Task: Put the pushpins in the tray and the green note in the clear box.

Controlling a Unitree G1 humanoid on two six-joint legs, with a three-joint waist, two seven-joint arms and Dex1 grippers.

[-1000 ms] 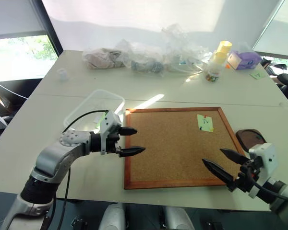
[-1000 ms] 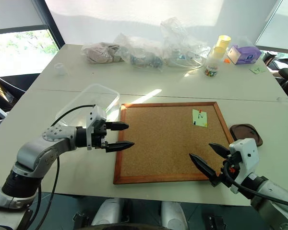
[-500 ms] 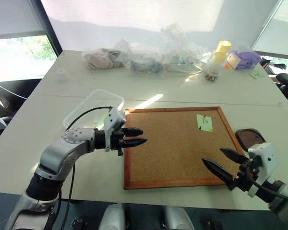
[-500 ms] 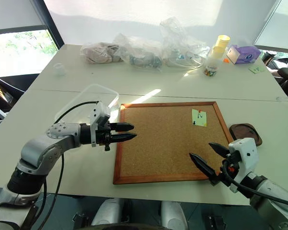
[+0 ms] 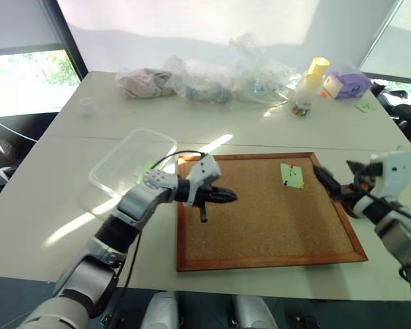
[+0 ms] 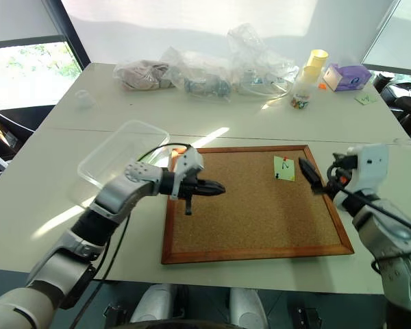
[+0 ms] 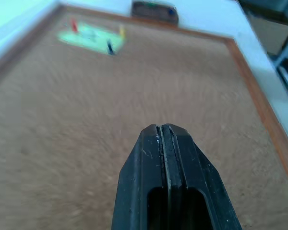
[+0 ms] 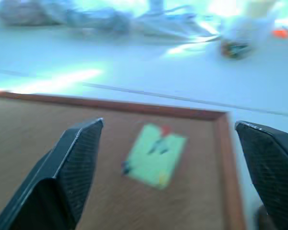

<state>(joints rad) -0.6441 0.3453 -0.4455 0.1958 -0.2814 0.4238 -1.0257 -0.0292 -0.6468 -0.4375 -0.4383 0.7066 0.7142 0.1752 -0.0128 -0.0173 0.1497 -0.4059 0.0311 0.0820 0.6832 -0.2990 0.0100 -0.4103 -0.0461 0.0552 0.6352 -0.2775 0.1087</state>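
Note:
The green note (image 5: 292, 175) is pinned near the far right corner of the cork board (image 5: 260, 236). The pushpins stick in it: a red one (image 7: 73, 24), a yellow one (image 7: 121, 31) and a dark one (image 7: 110, 46). My right gripper (image 6: 316, 164) hangs open just right of the note, with the note between its fingers in the right wrist view. My left gripper (image 5: 222, 197) is shut on nothing, above the board's left part, pointing toward the note. The dark brown tray (image 7: 153, 8) lies past the board's right edge. The clear box (image 5: 130, 161) stands left of the board.
Soft plastic bags (image 5: 212, 82) lie along the table's far side, with yellow cups over a jar (image 5: 308, 86) and a purple box (image 5: 349, 84) to their right. A small white cup (image 5: 88, 104) stands far left. A pale green paper (image 5: 148, 168) shows by the box.
My left gripper has shut and moved right over the board. My right gripper has risen and gone forward from the board's near right corner to beside the note.

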